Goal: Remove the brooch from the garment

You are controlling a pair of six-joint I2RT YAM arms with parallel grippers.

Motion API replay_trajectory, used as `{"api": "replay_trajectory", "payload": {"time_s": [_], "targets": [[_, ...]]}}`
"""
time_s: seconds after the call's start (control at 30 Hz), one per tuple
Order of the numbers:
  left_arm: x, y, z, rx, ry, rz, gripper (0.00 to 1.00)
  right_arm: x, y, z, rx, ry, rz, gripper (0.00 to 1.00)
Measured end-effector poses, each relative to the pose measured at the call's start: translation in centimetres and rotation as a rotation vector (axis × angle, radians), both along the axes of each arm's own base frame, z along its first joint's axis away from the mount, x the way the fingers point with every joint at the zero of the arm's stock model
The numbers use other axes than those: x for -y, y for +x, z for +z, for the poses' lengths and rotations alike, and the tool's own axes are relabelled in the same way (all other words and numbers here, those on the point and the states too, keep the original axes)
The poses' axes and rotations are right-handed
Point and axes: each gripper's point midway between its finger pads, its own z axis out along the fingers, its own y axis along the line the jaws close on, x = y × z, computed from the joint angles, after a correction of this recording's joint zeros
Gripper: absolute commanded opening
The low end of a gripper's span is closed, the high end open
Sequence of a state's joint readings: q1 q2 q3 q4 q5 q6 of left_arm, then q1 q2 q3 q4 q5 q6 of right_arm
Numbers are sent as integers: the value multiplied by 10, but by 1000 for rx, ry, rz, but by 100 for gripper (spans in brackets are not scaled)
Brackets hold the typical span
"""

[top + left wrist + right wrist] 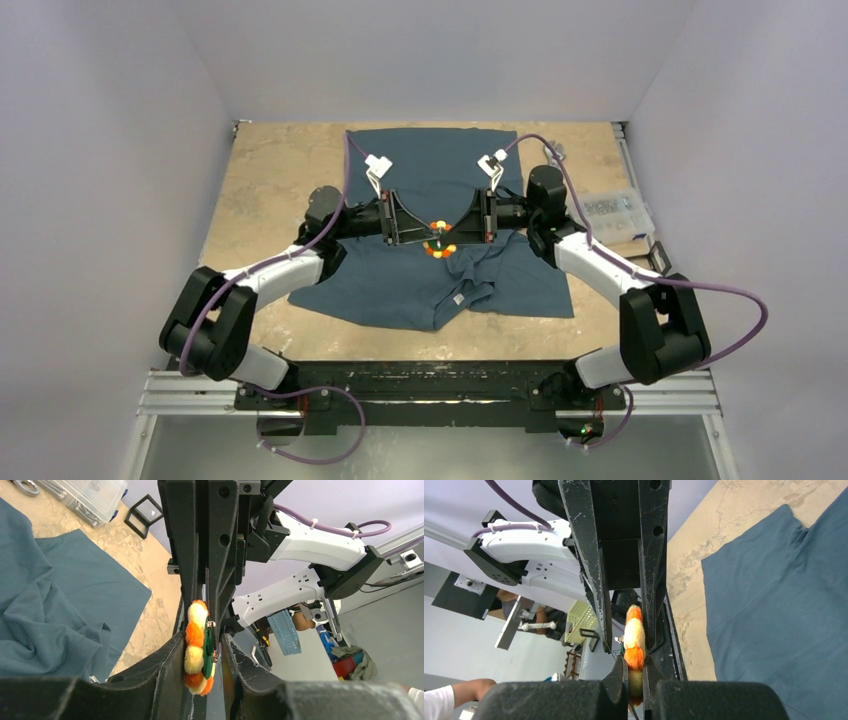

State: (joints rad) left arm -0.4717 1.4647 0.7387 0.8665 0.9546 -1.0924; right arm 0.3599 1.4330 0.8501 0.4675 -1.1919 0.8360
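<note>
The brooch (438, 245), a fluffy ring of yellow and orange tufts with a green back, hangs in the air above the dark slate-blue garment (430, 160). The garment lies flat on the table, with its collar bunched near the white neck tag (458, 299). My right gripper (635, 667) is shut on the brooch (634, 647), pinching its lower tufts edge-on. My left gripper (202, 652) straddles the brooch (196, 647) from the opposite side. The tufts rest against one finger (165, 665). A narrow gap shows between the green back and the other finger (240, 665). No cloth is between either pair of jaws.
A clear plastic box (615, 210) of small parts and a small black frame (655, 255) sit at the table's right edge, and both show in the left wrist view, the box (85, 500) and the frame (145, 515). Bare tan tabletop (270, 170) flanks the shirt.
</note>
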Motion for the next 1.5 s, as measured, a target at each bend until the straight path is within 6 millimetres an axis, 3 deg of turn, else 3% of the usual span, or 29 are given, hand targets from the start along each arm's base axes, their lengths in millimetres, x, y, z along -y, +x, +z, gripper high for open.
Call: {"api": "replay_trajectory", "payload": {"time_s": [0.13, 0.27, 0.53, 1.5], "targets": [[0, 1, -1, -3, 1, 1, 28, 0, 0, 0, 4, 0, 1, 0], [1, 2, -1, -13, -1, -1, 36, 0, 0, -1, 7, -2, 0, 0], [1, 1, 3, -3, -14, -4, 38, 1, -1, -4, -2, -11, 5, 0], [4, 2, -7, -12, 24, 21, 26, 1, -1, -4, -11, -13, 0, 0]]}}
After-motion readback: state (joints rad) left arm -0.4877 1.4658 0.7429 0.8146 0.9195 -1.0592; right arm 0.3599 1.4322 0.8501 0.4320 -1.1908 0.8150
